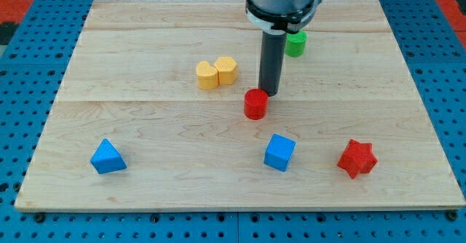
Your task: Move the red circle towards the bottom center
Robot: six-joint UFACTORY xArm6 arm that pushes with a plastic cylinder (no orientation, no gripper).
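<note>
My tip (pixel 270 93) is down on the wooden board (pixel 145 39), just above centre of the frame, and it's a bare rod, holding nothing. It sits right at the upper right edge of the red circle (pixel 255 104), close enough that I can't tell whether they touch.

The red circle is near the middle of the board, slightly right of centre. Below it there's open wood down to the bottom edge, with the blue cube (pixel 279 152) sitting just to the lower right of that lane. The red star (pixel 357 158) is further right, near the lower right of the frame. The blue triangle (pixel 108 157) is well off at the lower left.

Left of my rod, two yellow blocks (pixel 217 73) sit touching side by side. The green block (pixel 295 44) peeks out behind my rod at the upper right.
</note>
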